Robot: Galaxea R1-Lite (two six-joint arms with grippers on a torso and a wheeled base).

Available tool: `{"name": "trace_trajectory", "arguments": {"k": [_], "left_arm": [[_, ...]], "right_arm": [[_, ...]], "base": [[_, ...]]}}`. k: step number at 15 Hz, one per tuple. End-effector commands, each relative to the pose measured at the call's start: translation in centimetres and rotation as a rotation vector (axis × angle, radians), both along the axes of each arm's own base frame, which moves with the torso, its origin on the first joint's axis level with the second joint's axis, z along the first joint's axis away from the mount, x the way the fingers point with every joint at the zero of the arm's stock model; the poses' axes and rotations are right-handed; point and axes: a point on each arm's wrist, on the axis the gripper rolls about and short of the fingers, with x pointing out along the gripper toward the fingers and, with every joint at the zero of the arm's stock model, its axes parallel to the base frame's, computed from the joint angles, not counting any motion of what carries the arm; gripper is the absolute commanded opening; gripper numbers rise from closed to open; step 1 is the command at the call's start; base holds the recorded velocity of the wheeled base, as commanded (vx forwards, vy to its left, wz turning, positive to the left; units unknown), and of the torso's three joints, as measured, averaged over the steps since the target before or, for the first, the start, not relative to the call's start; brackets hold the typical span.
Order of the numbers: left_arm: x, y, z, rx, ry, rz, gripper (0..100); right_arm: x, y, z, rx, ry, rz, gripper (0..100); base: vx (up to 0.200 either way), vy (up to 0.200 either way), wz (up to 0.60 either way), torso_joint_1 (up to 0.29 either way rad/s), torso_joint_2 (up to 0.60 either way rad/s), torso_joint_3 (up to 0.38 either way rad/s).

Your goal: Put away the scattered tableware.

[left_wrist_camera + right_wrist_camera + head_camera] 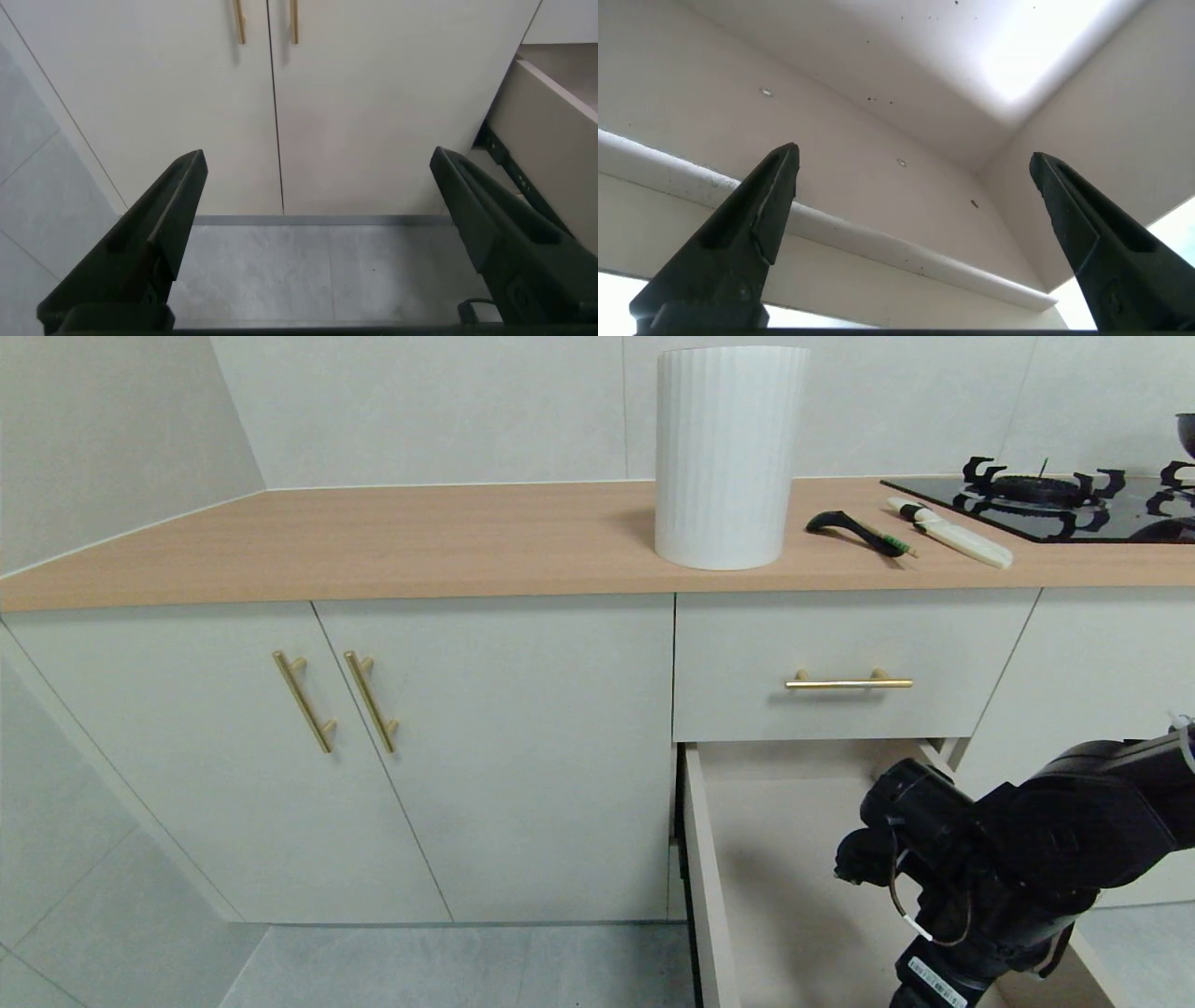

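— Where's the tableware?
— A black-handled utensil [854,532] and a white utensil [952,533] lie side by side on the worktop [420,537], between the white ribbed container [724,457] and the hob [1046,504].
— And the grippers?
— The right gripper [913,157] is released and holds nothing, down at the open drawer [794,859] below them. The left gripper [318,159] is also released and empty, low before the cabinet doors [374,93].

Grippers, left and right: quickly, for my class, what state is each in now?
Left gripper: open, holding nothing.
Right gripper: open, holding nothing, at the open drawer.
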Motion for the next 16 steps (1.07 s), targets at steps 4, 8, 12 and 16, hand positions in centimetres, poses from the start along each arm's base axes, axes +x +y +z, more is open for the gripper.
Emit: {"name": "trace_trajectory", "arguments": {"k": [4,8,12,16], "left_arm": [[0.0,0.0,0.0,0.0,0.002,0.001,100],[0.0,0.0,0.0,0.0,0.002,0.001,100],[0.0,0.0,0.0,0.0,0.002,0.001,100],[0.0,0.0,0.0,0.0,0.002,0.001,100]], "right_arm": [[4.4,1.3,2.2,0.206,-0.257,-0.299,100],[6.7,0.4,4.1,0.362,-0.488,-0.412,100],[7.2,-0.2,4.8,0.351,-0.565,-0.451,100],[6.8,-0.5,6.1,0.357,-0.632,-0.47,100]], "base": [[0.0,0.0,0.0,0.0,0.0,0.0],[0.0,0.0,0.0,0.0,0.0,0.0],[0.0,0.0,0.0,0.0,0.0,0.0],[0.0,0.0,0.0,0.0,0.0,0.0]]}}
